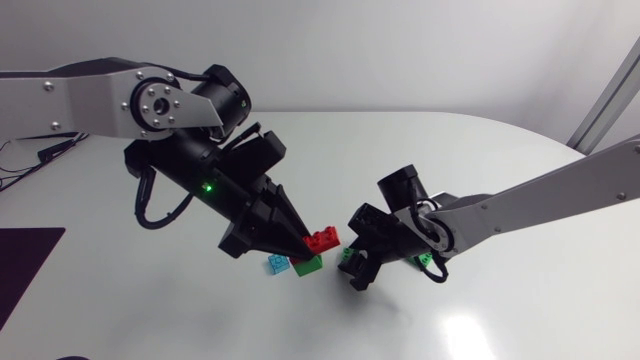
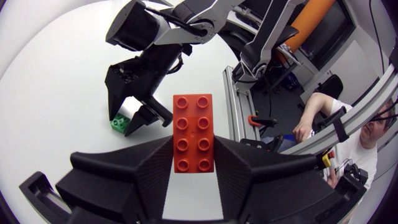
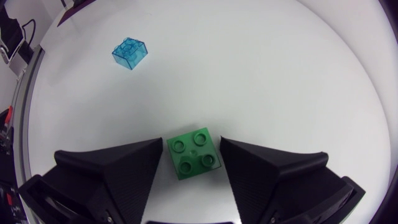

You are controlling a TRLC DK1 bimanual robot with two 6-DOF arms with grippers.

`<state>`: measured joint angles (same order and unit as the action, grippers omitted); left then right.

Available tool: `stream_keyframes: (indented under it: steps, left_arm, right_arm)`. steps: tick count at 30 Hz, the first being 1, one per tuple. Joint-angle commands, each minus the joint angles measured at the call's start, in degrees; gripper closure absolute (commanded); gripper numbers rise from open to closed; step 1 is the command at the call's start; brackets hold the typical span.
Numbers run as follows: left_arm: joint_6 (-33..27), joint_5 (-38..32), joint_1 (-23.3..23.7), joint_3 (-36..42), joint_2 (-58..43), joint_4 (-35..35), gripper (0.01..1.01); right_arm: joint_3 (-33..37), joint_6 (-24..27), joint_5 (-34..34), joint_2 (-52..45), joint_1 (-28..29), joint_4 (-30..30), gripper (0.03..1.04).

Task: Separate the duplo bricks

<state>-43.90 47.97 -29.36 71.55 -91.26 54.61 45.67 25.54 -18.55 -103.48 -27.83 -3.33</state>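
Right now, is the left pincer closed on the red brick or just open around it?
Shut: the left pincer has both fingers pressed against the long sides of the red brick, one on each side.

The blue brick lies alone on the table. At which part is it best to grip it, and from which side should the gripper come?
I would grip the blue brick by two opposite side walls, coming straight down from above. It sits flat on the table, studs up, so its walls stand upright and parallel, with bare table around it to reach in.
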Motion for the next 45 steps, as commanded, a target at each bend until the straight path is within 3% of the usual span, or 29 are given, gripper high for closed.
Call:
stream_keyframes:
  steps: [1,6,11,18,25,29,35,40,45]
  left_arm:
    - [0.3,0.3,-0.5,-1.3,1.0,-0.2,0.825]
    - [0.6,0.2,-0.9,-1.4,1.0,-0.3,0.825]
    - [1.5,0.2,-1.5,-0.6,1.0,-0.6,0.823]
    - [3.0,1.6,-2.2,-0.4,1.0,-2.1,0.816]
    - [16.2,4.8,-2.1,-0.5,1.5,-16.0,0.815]
    - [26.9,6.3,-1.8,-2.2,1.6,-27.5,0.811]
    - [38.2,10.4,-2.0,-3.5,1.2,-35.2,0.811]
    - [41.0,11.8,-2.1,-3.8,1.4,-36.7,0.811]
    - [43.5,12.9,-2.6,-5.2,1.4,-39.1,0.810]
  right_arm:
    - [-3.5,0.4,1.1,-0.8,-1.0,2.4,0.13]
    - [-4.6,0.7,1.3,2.6,-0.7,3.1,0.08]
    - [-4.7,1.5,-1.1,14.1,1.6,8.1,0.07]
    - [-3.8,3.9,-18.4,30.2,9.9,20.1,0.07]
    - [-3.5,1.6,-37.5,32.9,17.0,27.2,0.07]
    - [-2.7,0.7,-46.1,32.3,19.5,28.6,0.07]
    - [-1.4,-1.1,-51.8,31.8,20.9,28.5,0.07]
    - [0.1,-3.5,-53.6,31.2,20.5,27.3,0.07]
    - [0.1,-9.2,-54.7,30.1,20.3,21.3,0.07]
